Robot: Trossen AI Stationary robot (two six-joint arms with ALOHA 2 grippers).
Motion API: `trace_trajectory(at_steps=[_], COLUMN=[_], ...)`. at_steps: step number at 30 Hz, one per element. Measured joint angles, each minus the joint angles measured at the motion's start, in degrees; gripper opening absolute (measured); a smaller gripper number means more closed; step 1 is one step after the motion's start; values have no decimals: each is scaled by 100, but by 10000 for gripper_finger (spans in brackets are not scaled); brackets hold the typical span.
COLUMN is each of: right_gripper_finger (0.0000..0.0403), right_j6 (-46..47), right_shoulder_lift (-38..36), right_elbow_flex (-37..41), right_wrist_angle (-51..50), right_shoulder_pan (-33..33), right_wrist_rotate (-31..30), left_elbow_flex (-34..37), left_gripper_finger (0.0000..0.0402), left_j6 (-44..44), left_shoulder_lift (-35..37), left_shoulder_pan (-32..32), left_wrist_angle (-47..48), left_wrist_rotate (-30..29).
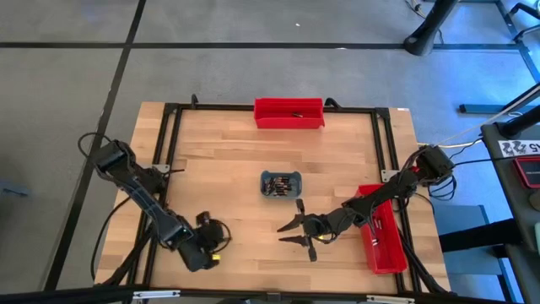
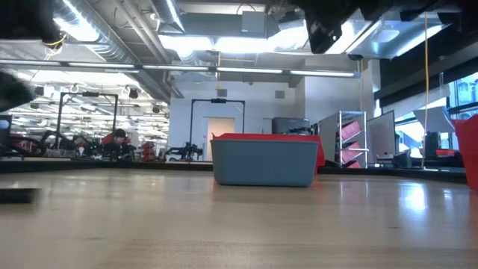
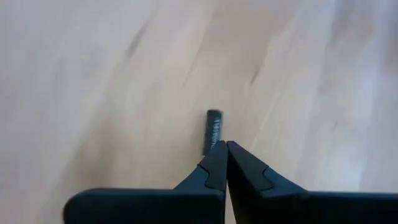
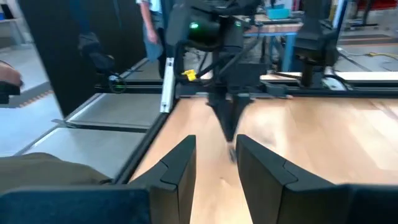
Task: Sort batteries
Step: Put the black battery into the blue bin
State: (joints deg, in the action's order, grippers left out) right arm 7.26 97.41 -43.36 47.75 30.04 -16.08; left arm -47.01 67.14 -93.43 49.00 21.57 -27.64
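Pale wood table [image 1: 219, 169], open workshop bkgd

Bright, even overhead light; ceiling strip lights [image 2: 224, 46] glare in low view. Worktop [image 1: 228, 181] evenly lit, soft shadows. Blue cast far right. Left wrist view's wood blurred; right wrist view's background smeared

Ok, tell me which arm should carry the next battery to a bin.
Left. The left gripper is shut over a battery on the wood table. The right gripper hangs open, holding nothing, between the grey-blue tray and the near table edge.
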Motion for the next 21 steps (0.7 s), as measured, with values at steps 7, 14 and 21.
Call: trace_trajectory(at_steps=[7, 14, 21], right_gripper_finger=[117, 120, 120], right_j6=[-171, -147, 103], right_shoulder_lift=[375, 400, 400], right_elbow_flex=[-569, -1128, -1224], right_wrist_angle=[-278, -1694, -1929], right_shoulder_pan=[-7, 167, 396], right_wrist_rotate=[539, 671, 626], left_elbow_flex=[-5, -10, -19], left_gripper_finger=[0, 17, 119], left_j6=[-2072, -4252, -4478], left_shoulder_lift=[5, -278, -334], left_shoulder_pan=[-753, -685, -358], left_wrist_angle=[-937, -2345, -2226], left_wrist_rotate=[-494, 11, -492])
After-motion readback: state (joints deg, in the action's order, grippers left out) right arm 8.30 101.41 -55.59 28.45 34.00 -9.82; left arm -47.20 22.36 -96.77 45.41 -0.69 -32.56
